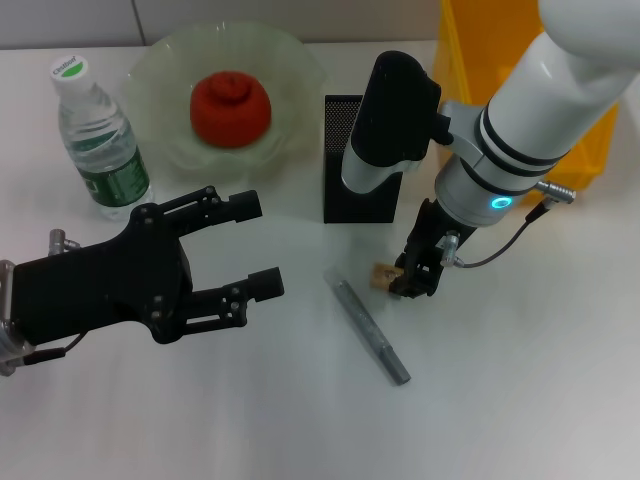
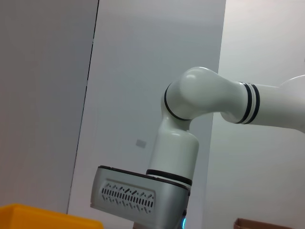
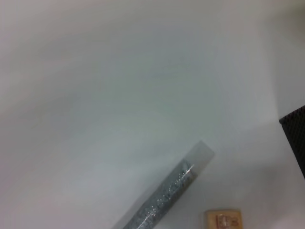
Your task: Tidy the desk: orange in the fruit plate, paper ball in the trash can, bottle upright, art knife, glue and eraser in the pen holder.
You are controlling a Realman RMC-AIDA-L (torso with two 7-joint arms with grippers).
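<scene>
The orange (image 1: pixel 230 108) lies in the pale green fruit plate (image 1: pixel 292 62). To its left the bottle (image 1: pixel 100 140) stands upright. The black mesh pen holder (image 1: pixel 343 165) is partly covered by my right arm. My right gripper (image 1: pixel 412 277) hangs low over the table, right beside the tan eraser (image 1: pixel 381 273) (image 3: pixel 224 220), which lies flat. A grey art knife (image 1: pixel 370 332) (image 3: pixel 167 198) lies in front of it. My left gripper (image 1: pixel 258 246) hovers open and empty at the front left. The yellow trash can (image 1: pixel 465 50) stands at the back right. Paper ball and glue are out of view.
The left wrist view looks out at my right arm (image 2: pixel 190 124) against a grey wall, with the trash can's yellow rim (image 2: pixel 28 213) at its bottom edge. White table (image 1: pixel 520 400) stretches in front of the knife.
</scene>
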